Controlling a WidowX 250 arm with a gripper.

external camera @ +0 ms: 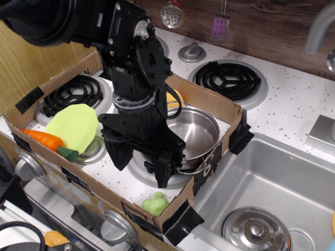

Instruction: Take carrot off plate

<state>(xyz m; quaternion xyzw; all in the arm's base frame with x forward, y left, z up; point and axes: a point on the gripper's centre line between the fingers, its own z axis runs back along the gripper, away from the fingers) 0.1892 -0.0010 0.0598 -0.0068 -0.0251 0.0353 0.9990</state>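
I note the carrot [46, 140] at 9 o'clock of my fingers [141, 162], well apart; fingers released, empty

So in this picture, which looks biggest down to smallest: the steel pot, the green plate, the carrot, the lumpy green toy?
1. Pot, though the arm hides part of it.
2. Plate.
3. Carrot.
4. Lumpy green toy, partly behind the box wall, so its place against the carrot is unsure.

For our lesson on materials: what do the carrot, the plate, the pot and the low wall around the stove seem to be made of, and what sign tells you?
Carrot: probably plastic, smooth uniform orange with a slight sheen.
Plate: probably plastic, flat matte lime green.
Pot: metal, likely steel, its polished inside mirrors light.
Wall: cardboard, dull brown with raw edges, joined by black tape.
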